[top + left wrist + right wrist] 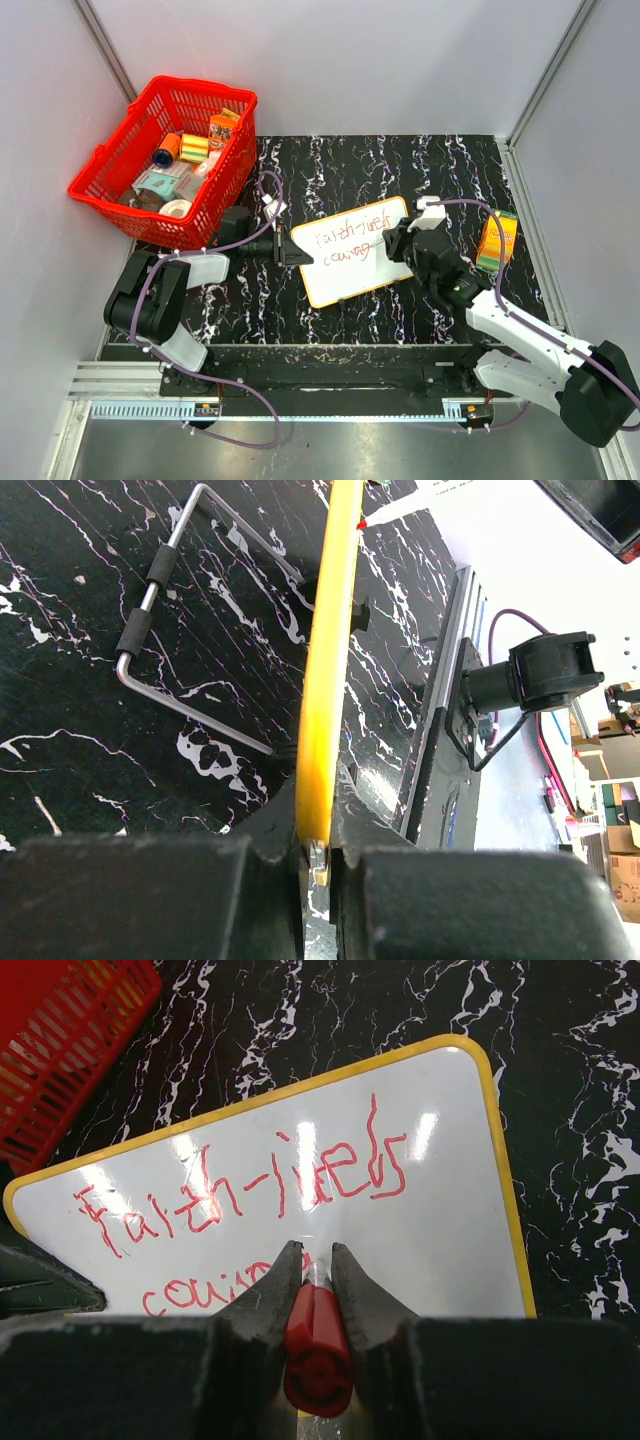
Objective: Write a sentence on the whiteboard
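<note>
Red marker strokes form the sentence: a full first line and the start of a second one on the whiteboard. The board sits near the middle of the desk, askew to the near edge. I judge the step in hand to be carrying the second line onward.

To do it well, the tip should press lightly and evenly, travel in short strokes toward the board's bare right part, and run parallel to the line above with a clear gap beneath it. The board must not slide (a small slip would smear or bend the lettering), so the bracing grip on its rim matters as much as the writing one.

From the right wrist view, the right gripper is nearly closed, its jaws pinching the barrel of the red marker. The red tip meets the white surface just below the first line, at the end of the second-line letters.

From the left wrist view, the left gripper is clenched fully onto the yellow rim at the board's left end.
</note>
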